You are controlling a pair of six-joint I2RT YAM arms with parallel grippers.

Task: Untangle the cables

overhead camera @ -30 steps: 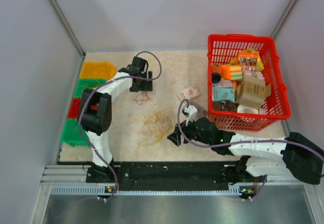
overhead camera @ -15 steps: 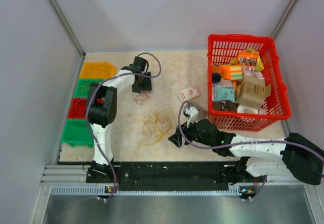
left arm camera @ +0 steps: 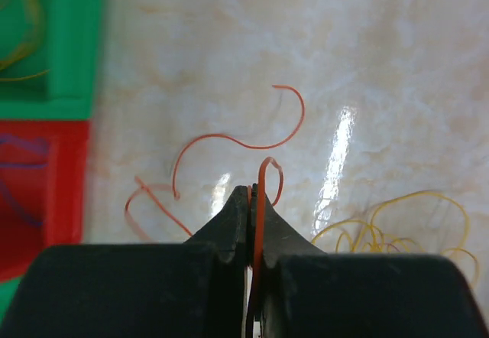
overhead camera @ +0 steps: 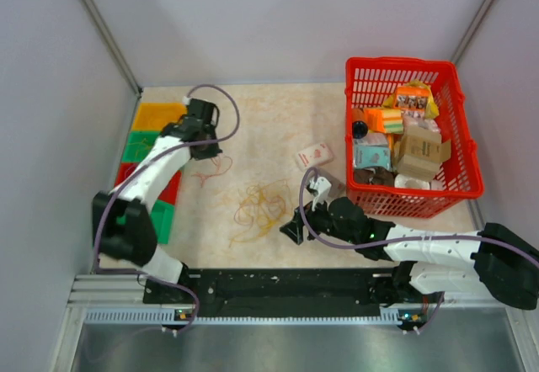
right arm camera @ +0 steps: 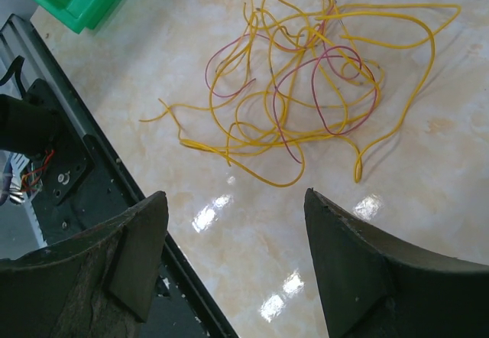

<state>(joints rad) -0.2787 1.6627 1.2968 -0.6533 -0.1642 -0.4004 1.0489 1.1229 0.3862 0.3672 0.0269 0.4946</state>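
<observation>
One thin red wire (left arm camera: 260, 181) pinched in tightly closed left gripper (left arm camera: 251, 197), at far left of marble-patterned table (overhead camera: 278, 111), near row of coloured plastic bins (overhead camera: 156, 118). Right gripper (right arm camera: 237, 238) spread wide, just right of tangle of yellow and purple wires (right arm camera: 306, 70) at table centre, apart from it.

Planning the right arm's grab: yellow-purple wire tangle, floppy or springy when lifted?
Probably springy and light: the wire tangle holds open loops instead of lying limp. Strands interlace, so lifting one likely drags the whole clump.
</observation>
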